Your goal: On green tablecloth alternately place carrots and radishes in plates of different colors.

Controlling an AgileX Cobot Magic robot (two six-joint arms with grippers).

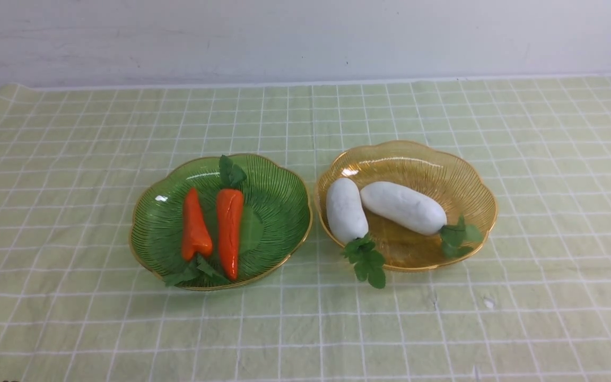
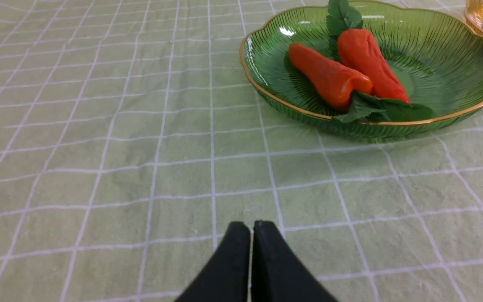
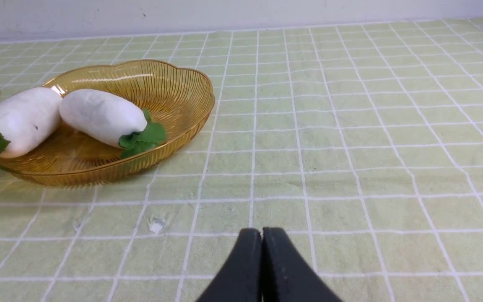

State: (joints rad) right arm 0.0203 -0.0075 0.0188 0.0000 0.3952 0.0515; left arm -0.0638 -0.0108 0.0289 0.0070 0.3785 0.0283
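Green tablecloth [image 1: 72,159] covers the table. Carrots [image 1: 229,228] centre-left, radishes [image 1: 402,207] centre-right: judged light, smooth; grip mid-body. Left gripper [image 2: 252,226] and right gripper [image 3: 261,233] closed, empty.

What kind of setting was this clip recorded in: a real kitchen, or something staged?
Most likely a staged tabletop test setup, not a kitchen: a pale green grid-patterned tablecloth against a bare white wall, with only toy orange carrots in a ribbed green plastic plate and toy white radishes in an amber plate.
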